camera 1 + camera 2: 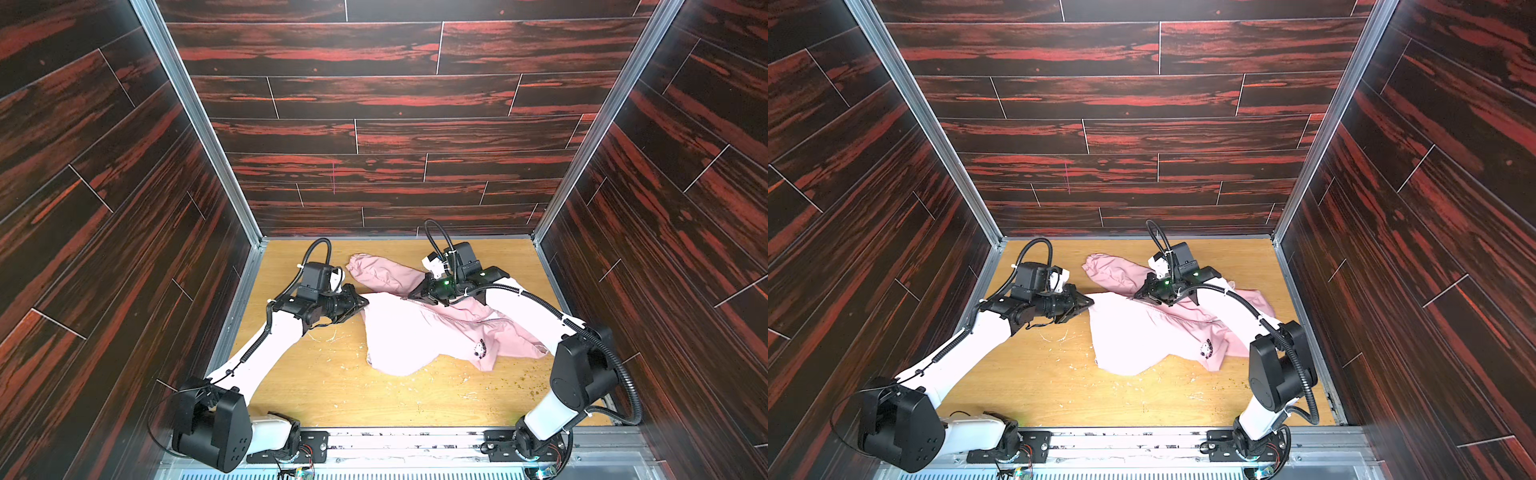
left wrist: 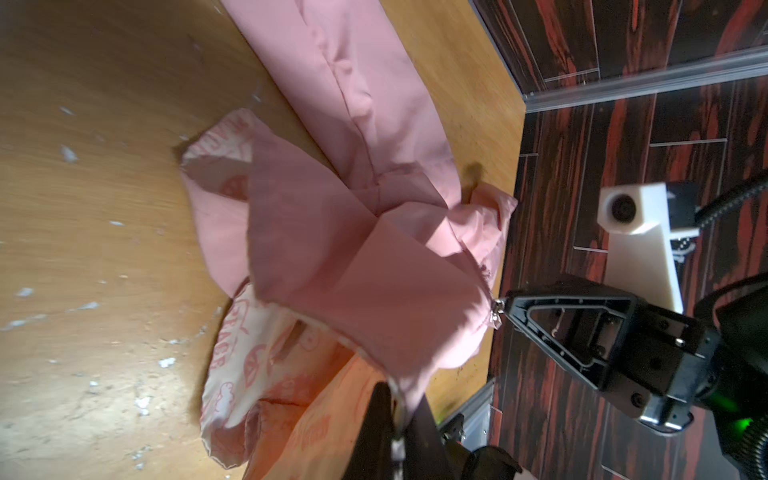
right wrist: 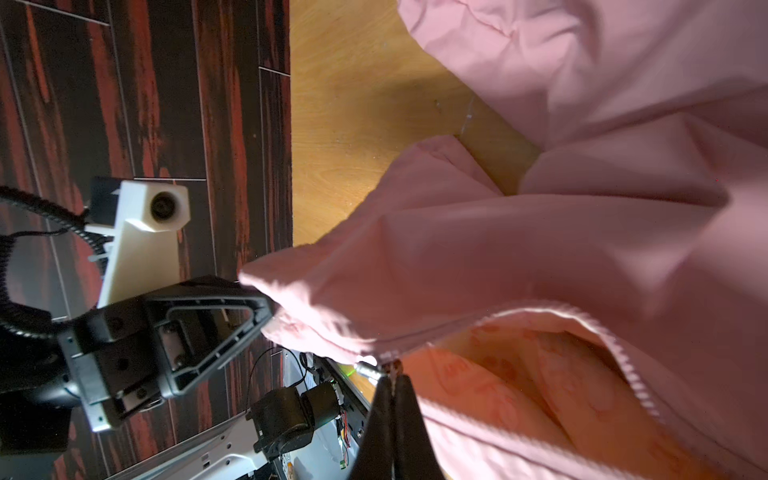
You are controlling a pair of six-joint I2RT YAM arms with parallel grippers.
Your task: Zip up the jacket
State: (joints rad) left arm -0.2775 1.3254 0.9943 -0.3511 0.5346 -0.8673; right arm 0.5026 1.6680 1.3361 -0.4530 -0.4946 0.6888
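Observation:
The pink jacket (image 1: 415, 332) lies spread on the wooden table, its chest logo (image 1: 482, 348) towards the front right; it shows in both top views (image 1: 1133, 332). My left gripper (image 1: 365, 302) is shut on the jacket's hem corner at its left end; in the left wrist view its fingers (image 2: 395, 415) pinch the fabric edge. Just to the right, my right gripper (image 1: 409, 296) is shut on the zipper pull (image 3: 390, 365). The zipper is joined between the two grippers. Beyond the pull the front gapes open onto the printed lining (image 3: 519, 374).
One sleeve (image 1: 374, 270) stretches towards the back wall, the other runs under the right arm (image 1: 540, 307). Dark wood-patterned walls with aluminium posts (image 1: 249, 224) close in three sides. A metal rail (image 1: 415, 440) runs along the front. White flecks dot the table (image 1: 332, 374).

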